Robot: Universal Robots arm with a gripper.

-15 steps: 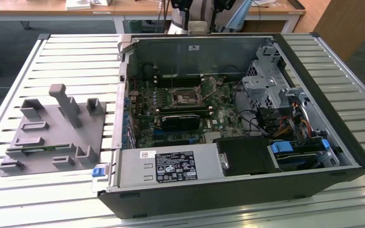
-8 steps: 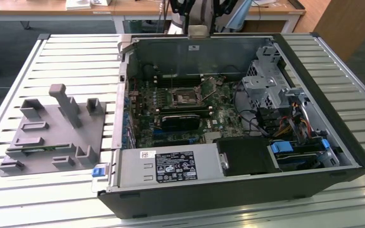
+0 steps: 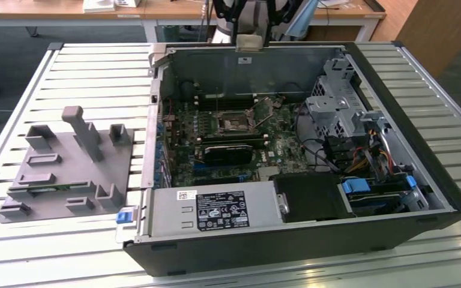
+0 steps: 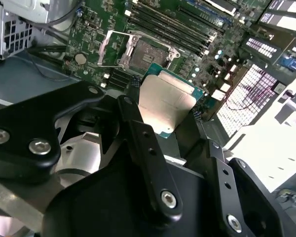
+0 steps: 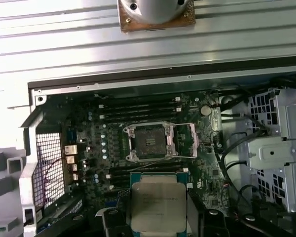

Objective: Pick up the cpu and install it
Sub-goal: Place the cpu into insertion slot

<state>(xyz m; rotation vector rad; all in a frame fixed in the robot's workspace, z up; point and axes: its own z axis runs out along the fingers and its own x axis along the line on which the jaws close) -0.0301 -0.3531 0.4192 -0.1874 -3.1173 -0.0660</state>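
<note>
The cpu (image 4: 165, 101), a flat square chip with a shiny silver-grey top and a thin teal-green rim, is clamped by two opposite edges between my gripper's black fingers (image 4: 133, 86). In the first wrist view the cpu (image 5: 158, 202) hangs in my gripper (image 5: 160, 217), well above the motherboard. It sits just off the open socket (image 5: 149, 141), whose metal load plate (image 5: 181, 140) is flipped up. In the exterior view the arm (image 3: 251, 18) hovers high over the case's far wall, with the cpu (image 3: 251, 42) at its lower end. The socket (image 3: 235, 124) lies mid-board.
The open computer case (image 3: 422, 198) lies on a slatted metal table (image 3: 94, 66). Inside are memory slots (image 5: 138, 113), a drive cage (image 3: 335, 102), loose cables (image 3: 350, 159) and a power supply (image 3: 214, 210). A grey holder tray (image 3: 66, 168) stands at the exterior view's left.
</note>
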